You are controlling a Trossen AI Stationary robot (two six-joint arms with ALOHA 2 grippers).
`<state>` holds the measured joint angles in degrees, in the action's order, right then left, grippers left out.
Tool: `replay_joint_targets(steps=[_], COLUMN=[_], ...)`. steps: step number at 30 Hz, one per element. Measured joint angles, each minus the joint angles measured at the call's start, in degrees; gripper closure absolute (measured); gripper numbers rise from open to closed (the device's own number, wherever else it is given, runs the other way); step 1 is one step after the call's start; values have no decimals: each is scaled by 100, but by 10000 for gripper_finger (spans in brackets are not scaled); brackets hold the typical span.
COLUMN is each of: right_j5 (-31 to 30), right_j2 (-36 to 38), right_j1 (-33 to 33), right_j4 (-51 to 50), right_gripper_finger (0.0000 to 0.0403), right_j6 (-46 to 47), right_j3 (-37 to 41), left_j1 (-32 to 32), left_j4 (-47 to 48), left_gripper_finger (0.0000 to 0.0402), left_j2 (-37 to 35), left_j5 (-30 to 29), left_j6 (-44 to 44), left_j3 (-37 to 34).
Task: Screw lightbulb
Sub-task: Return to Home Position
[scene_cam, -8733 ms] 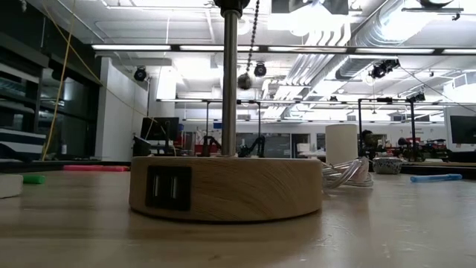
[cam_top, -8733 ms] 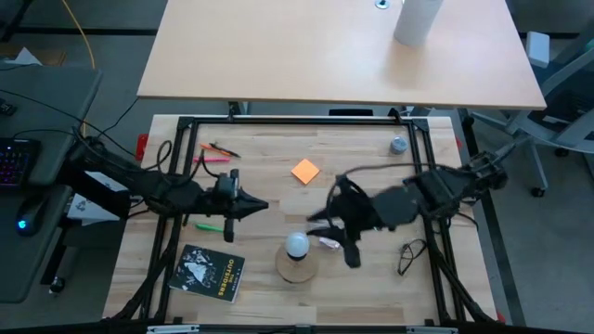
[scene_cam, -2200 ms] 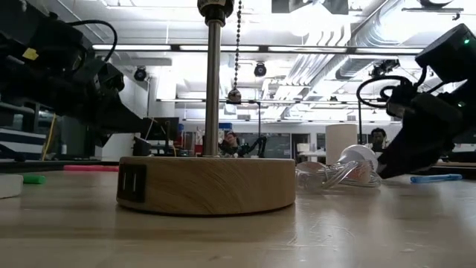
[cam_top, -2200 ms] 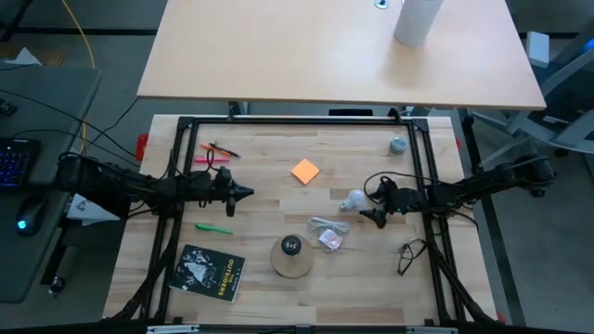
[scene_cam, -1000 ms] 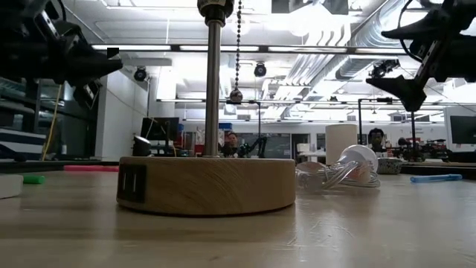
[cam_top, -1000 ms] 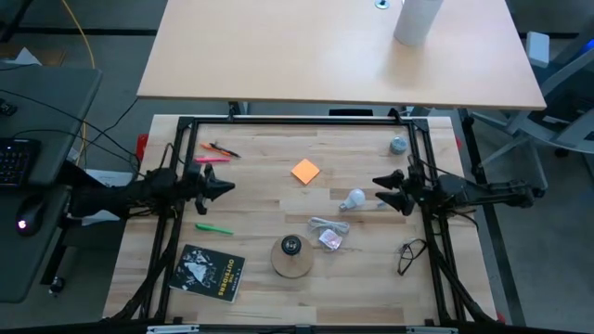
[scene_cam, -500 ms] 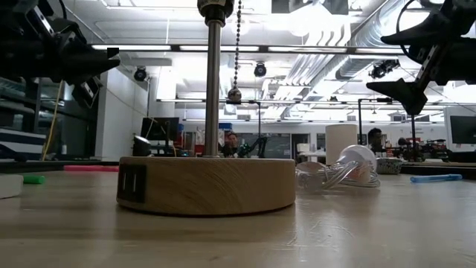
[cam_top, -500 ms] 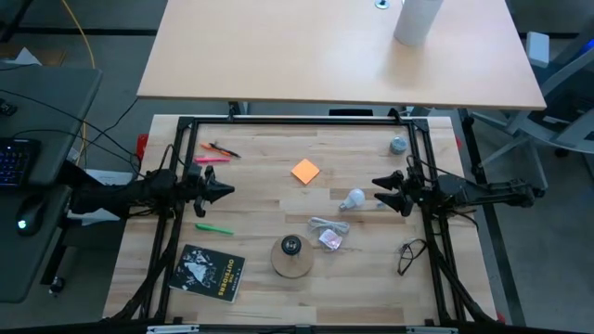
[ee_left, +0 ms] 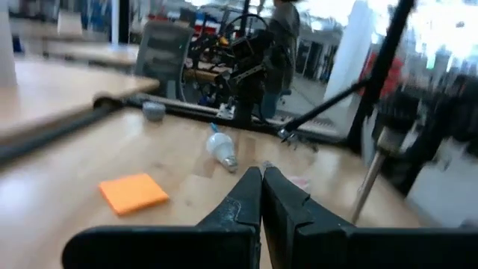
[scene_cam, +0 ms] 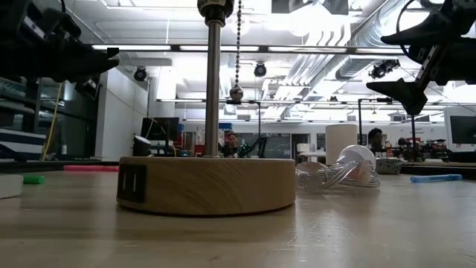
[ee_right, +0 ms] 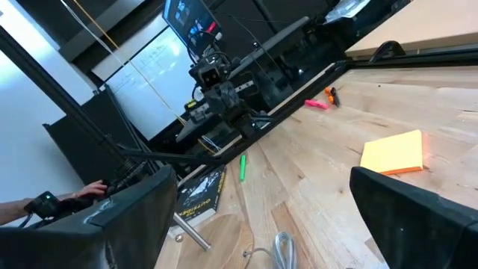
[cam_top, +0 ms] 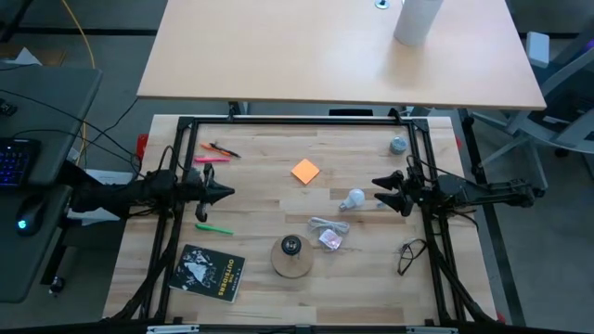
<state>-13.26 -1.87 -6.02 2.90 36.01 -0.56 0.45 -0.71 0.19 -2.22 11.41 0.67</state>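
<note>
The lightbulb [cam_top: 354, 199] is a small white globe lying on its side on the wooden table, right of centre; it also shows in the low view [scene_cam: 357, 158] and the left wrist view [ee_left: 222, 149]. My right gripper [cam_top: 377, 193] hangs open just right of the lightbulb and above the table [scene_cam: 379, 61], with nothing between its fingers [ee_right: 261, 175]. My left gripper [cam_top: 229, 192] is shut and empty, raised over the table's left part [ee_left: 261, 173]. The round wooden lamp base [cam_top: 291, 257] with its black socket stands near the front edge.
An orange note [cam_top: 304, 171] lies behind the lightbulb. A see-through packet [cam_top: 329, 239] and a looped cable [cam_top: 320, 225] lie beside the lamp base. A dark book [cam_top: 209, 272] and a green marker [cam_top: 212, 227] are at the near left, and glasses [cam_top: 408, 255] at the near right.
</note>
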Motion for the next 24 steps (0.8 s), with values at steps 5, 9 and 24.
replay_joint_targets(steps=[5,9,24], right_j5=[-1,-1,-1], right_j2=[0,0,0], right_j1=[0,0,-1], right_j4=[0,-2,-2], right_gripper_finger=[15,15,15], right_j6=[0,0,0], right_j3=[0,0,0], left_j1=[-68,-59,65], left_j4=[-1,-4,4], left_gripper_finger=[401,401,401], left_j2=[0,0,0], left_j5=[4,6,15], left_j6=[-1937,-2353,-1682], left_j3=[0,0,0])
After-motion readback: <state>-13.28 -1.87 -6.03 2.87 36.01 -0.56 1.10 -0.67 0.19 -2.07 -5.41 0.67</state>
